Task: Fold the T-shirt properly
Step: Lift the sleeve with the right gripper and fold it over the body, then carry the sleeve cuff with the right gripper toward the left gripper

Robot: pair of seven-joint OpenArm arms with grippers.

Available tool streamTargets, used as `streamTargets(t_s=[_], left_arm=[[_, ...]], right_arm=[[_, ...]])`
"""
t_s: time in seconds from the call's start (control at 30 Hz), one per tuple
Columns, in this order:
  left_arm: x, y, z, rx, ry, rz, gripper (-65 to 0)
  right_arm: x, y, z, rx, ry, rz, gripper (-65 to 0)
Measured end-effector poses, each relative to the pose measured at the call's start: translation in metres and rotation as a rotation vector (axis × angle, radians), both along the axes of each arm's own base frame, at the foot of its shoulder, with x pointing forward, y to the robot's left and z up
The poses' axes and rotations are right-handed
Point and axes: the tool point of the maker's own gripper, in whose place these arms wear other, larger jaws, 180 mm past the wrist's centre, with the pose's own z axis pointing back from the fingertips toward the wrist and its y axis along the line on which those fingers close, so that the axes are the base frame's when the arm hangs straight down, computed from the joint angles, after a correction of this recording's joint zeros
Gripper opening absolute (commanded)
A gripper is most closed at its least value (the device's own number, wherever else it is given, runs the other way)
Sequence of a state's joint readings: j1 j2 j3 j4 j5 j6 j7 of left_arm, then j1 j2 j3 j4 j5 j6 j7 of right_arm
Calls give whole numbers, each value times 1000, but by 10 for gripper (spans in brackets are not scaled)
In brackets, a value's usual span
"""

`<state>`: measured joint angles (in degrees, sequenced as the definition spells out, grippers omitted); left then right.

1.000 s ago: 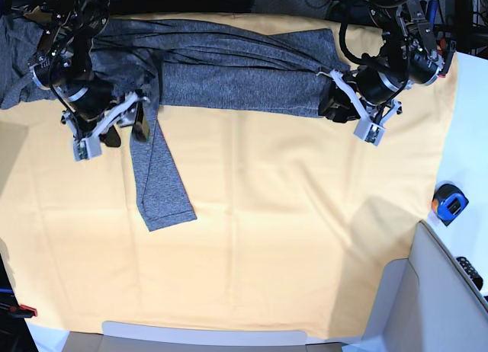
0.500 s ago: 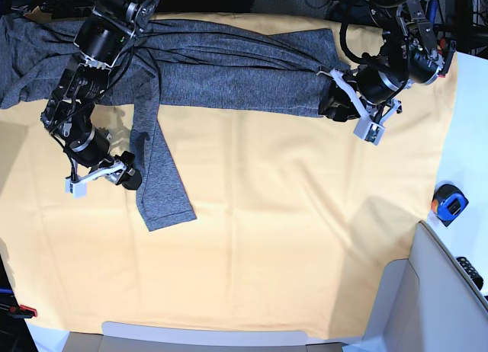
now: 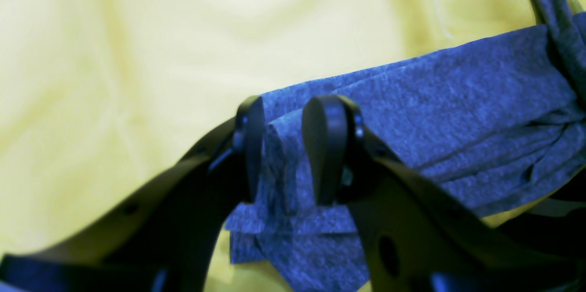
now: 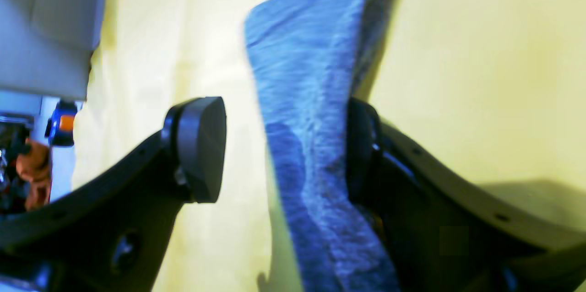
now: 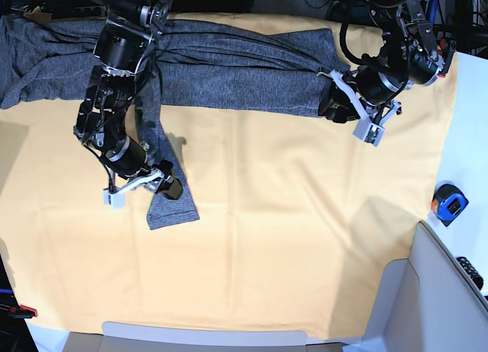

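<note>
T-shirt [image 5: 229, 74] hem below empty left gripper [image 3: 281, 148] (sleeve hangs loose).

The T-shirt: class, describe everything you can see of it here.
The T-shirt is heathered dark grey, thin soft knit, plain. It lies bunched in a long band across the far side of the yellow cloth, one sleeve trailing toward the camera. The left gripper hovers empty over its folded edge; the right gripper straddles the sleeve, jaws apart.
</note>
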<state>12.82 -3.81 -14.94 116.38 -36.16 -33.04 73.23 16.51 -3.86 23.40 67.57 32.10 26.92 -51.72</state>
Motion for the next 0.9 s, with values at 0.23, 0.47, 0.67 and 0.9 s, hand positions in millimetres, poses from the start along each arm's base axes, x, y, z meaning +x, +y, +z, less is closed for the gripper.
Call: streamTargets(t_s=[0.23,0.47,0.67,0.9], left_arm=[[0,0,0,0,0,0,-466],[3,3,3,-3,-17,13,-506],[4,2,4,-7,-24,14,-516],[8,3,8,-15,-51,20,-516]], right_arm=[[-10,12,-11,-23,40,52,-650],[-35,35,5,-131,8,194,-650],[-70,95,48,-228,-152,402,-650],[-123,144,57,-462,-254,668,-650]])
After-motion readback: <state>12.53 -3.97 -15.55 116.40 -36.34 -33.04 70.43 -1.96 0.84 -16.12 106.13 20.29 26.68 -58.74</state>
